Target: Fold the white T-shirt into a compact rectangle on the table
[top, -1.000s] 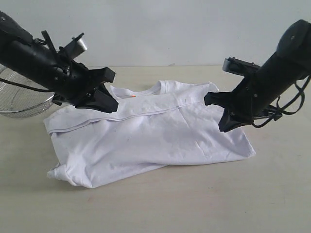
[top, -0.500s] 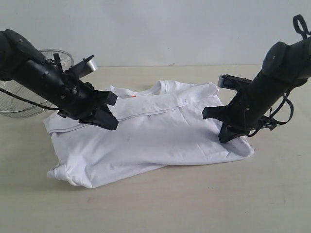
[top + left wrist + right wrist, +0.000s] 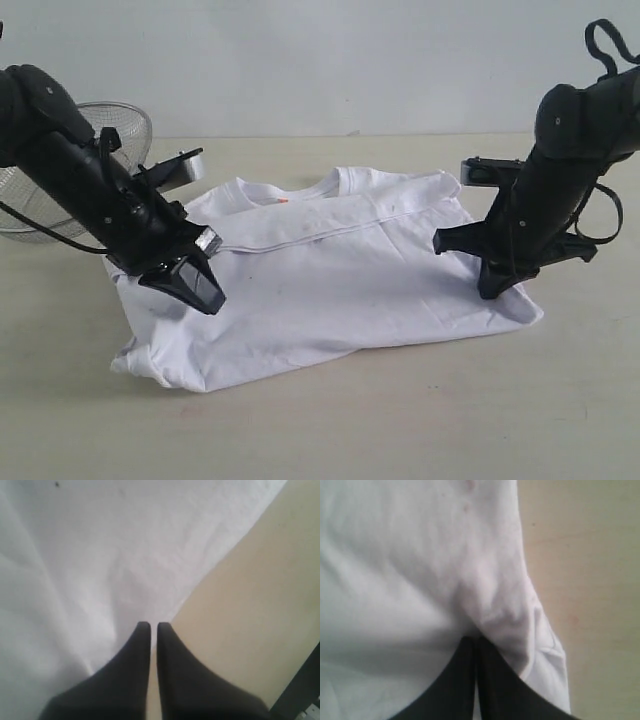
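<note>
Starting at the left gripper (image 3: 203, 290), we see its two black fingers pressed together with only a hairline gap, their tips low over the table (image 3: 400, 420) at the left edge of the white T-shirt (image 3: 330, 285). In the left wrist view the gripper (image 3: 150, 626) meets the hem of the shirt (image 3: 75, 555) exactly where cloth gives way to bare tabletop (image 3: 250, 605), and soft creases run into the tips, but we read it as hovering above the shirt, holding nothing. The right gripper (image 3: 492, 288) is likewise closed, pointing steeply down at the shirt's right edge. Its wrist view shows the gripper (image 3: 472, 639) with a bunched ridge of the shirt (image 3: 395, 555) gathered at the tips, beside the table (image 3: 580, 580). Between the two grippers the shirt lies spread and wrinkled on the table, a fold line running across below the collar, where a small orange tag (image 3: 282, 200) shows. A wire-mesh basket (image 3: 125, 120) stands behind the left arm, apart from the shirt
</note>
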Motion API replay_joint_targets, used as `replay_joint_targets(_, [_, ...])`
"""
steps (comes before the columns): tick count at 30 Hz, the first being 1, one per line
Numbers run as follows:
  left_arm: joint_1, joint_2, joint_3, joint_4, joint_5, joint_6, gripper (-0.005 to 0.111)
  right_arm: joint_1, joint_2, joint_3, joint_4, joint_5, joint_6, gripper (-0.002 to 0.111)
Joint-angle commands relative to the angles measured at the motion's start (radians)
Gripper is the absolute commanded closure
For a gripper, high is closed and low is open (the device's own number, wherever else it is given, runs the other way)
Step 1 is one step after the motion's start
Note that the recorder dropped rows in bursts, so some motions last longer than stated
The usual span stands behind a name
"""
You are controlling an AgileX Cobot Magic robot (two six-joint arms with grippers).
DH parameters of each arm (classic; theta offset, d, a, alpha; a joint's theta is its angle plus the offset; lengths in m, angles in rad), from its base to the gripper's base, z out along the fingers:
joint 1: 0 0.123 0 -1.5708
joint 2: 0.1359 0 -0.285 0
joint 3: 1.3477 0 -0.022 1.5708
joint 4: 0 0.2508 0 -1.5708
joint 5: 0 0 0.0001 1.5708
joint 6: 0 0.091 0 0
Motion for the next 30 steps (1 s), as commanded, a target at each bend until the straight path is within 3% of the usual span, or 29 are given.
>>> replay_joint_targets(1, [-0.004, -0.004, -0.002, 0.054, 0.045, -0.025, 0.102, -0.013, 0.014, 0.023, -0.132, 0.109, 0.049, 0.108])
replay_joint_targets(12, [-0.004, -0.02, -0.002, 0.094, 0.046, -0.033, 0.102, -0.011, -0.129, 0.197, -0.13, 0.156, 0.133, 0.108])
replay_joint_targets(21, [-0.004, -0.059, -0.002, 0.097, 0.061, -0.033, 0.102, -0.011, -0.323, 0.381, -0.13, 0.062, 0.151, 0.108])
replay_joint_targets(28, [-0.017, -0.119, -0.002, -0.092, 0.035, -0.012, 0.102, -0.011, -0.429, 0.375, 0.032, 0.031, 0.042, 0.108])
replay_joint_targets(30, [-0.049, -0.108, -0.002, -0.071, -0.014, -0.022, 0.102, -0.011, -0.429, 0.375, 0.069, 0.029, 0.016, 0.108])
